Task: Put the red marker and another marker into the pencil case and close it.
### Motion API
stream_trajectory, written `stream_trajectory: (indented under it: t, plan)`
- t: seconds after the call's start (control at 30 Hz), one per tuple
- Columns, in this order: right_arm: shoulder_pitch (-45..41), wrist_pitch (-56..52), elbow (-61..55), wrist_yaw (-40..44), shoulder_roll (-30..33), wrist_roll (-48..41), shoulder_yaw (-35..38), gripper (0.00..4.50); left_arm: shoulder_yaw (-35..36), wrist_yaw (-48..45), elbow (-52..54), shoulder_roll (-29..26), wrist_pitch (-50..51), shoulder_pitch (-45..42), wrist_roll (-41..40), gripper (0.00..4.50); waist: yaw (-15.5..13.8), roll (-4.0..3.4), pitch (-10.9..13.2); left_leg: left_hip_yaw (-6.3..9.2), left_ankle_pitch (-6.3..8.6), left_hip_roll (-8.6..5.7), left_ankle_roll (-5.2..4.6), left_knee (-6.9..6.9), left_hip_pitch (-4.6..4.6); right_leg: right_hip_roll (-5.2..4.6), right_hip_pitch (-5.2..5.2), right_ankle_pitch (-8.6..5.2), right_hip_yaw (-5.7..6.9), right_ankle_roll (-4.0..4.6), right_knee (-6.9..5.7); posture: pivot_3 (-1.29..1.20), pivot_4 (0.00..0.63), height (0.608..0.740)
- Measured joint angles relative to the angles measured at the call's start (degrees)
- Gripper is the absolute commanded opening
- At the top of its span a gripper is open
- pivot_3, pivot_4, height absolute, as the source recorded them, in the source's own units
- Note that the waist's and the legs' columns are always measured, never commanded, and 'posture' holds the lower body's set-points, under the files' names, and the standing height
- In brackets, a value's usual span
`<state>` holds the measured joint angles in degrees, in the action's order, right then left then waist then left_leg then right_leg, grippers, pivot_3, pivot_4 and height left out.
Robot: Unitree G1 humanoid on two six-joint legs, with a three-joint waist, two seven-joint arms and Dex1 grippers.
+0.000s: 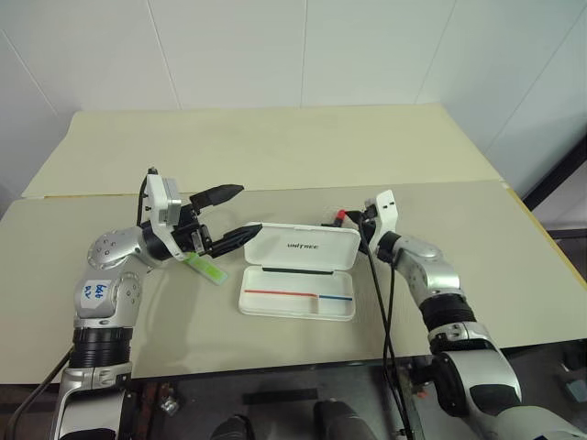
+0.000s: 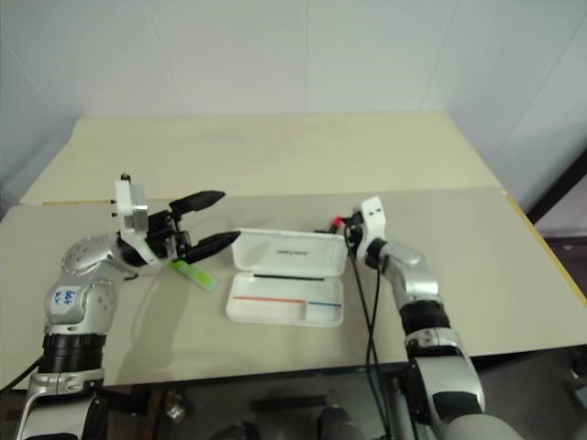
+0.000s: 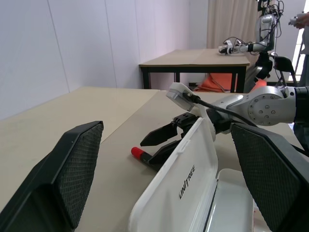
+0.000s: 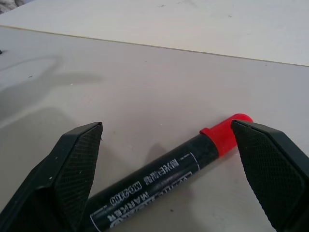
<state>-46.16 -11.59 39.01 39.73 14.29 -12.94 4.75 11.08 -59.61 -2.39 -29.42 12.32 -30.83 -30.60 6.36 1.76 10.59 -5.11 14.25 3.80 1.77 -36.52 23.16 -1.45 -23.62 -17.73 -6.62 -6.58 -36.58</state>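
**Open case waits as right gripper brackets red marker**

The pencil case (image 1: 299,293) lies open mid-table, its tray bare, lid (image 1: 310,247) raised. At its one o'clock, the right gripper (image 4: 169,159) spreads wide around the red marker (image 4: 159,176), gripping nothing. At nine o'clock, the left gripper (image 1: 234,215) hovers agape and empty above the green marker (image 1: 207,269). Open table (image 1: 275,147) stretches toward twelve.

Both arms reach inward — left pincer (image 1: 231,213) and right pincer (image 3: 161,144) spread wide.
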Motion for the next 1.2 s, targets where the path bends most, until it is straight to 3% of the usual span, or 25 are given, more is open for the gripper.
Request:
stream_trajectory:
  t: [0.67, 0.77, 1.13, 1.2]
  plan:
    - [-3.0, -4.8, 4.0, -8.4, -0.7, 0.8, 0.6, 4.5, -0.4, 0.1, 0.0, 0.1, -0.4, 0.0, 0.0, 4.47, 0.0, 0.01, 0.0, 0.0, 0.0, -0.01, 0.0, 0.01, 0.0, 0.0, 0.01, 0.0, 0.0, 0.0, 0.01, 0.0, 0.15, 0.74]
    - [-3.4, -4.9, 4.6, -9.1, -0.6, 0.9, 0.6, 3.89, -0.4, 0.2, 0.0, 0.1, -0.4, 0.0, 0.0, 4.5, 0.0, 0.01, 0.0, 0.0, 0.0, -0.01, 0.0, 0.01, 0.0, 0.0, 0.0, 0.01, 0.0, -0.01, 0.0, 0.0, 0.15, 0.74]
    - [-5.5, -3.8, 6.6, -10.1, -0.4, 0.9, 0.9, 0.12, -0.4, -0.6, 0.0, -0.6, -0.4, 0.0, 0.0, 4.5, 0.1, 0.02, 0.0, 0.01, 0.0, 0.0, 0.0, 0.04, -0.01, 0.0, 0.01, 0.01, 0.0, -0.01, 0.04, 0.0, 0.15, 0.74]
    - [-5.9, -3.3, 7.2, -10.2, 0.0, 1.0, 0.9, 0.02, -0.4, -1.4, 0.0, -1.0, -0.3, 0.0, -0.1, 4.5, 0.1, 0.02, 0.0, 0.0, 0.0, -0.01, 0.0, 0.04, -0.01, 0.0, 0.01, 0.01, 0.0, -0.01, 0.04, 0.0, 0.15, 0.74]
